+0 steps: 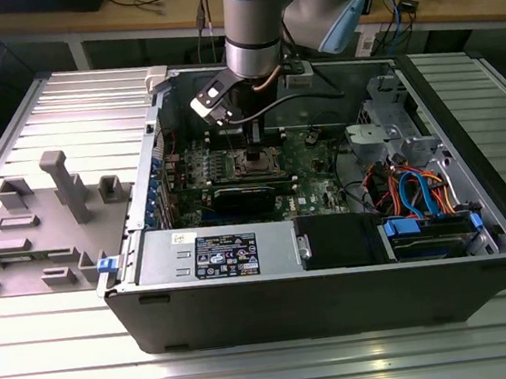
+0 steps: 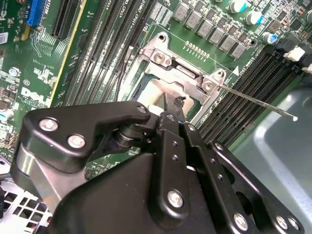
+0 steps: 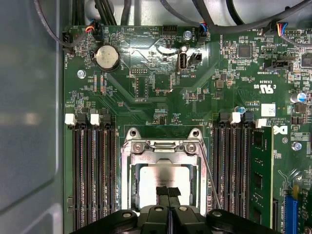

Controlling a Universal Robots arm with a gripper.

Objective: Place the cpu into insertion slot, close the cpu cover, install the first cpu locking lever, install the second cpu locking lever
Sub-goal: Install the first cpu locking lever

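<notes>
In the exterior view my gripper hangs right above the slot. The first wrist view shows its tips pressed together, holding nothing, just over the cpu seated in the slot. The second wrist view shows a lever sticking out beside the slot.

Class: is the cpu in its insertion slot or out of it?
In. In the first wrist view the cpu lies flat inside the insertion slot, with the silvery metal rim around it.

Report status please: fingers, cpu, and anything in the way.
Fingers shut, low over the cpu. Cpu sits in the insertion slot. One locking lever sticks out unlatched.
</notes>
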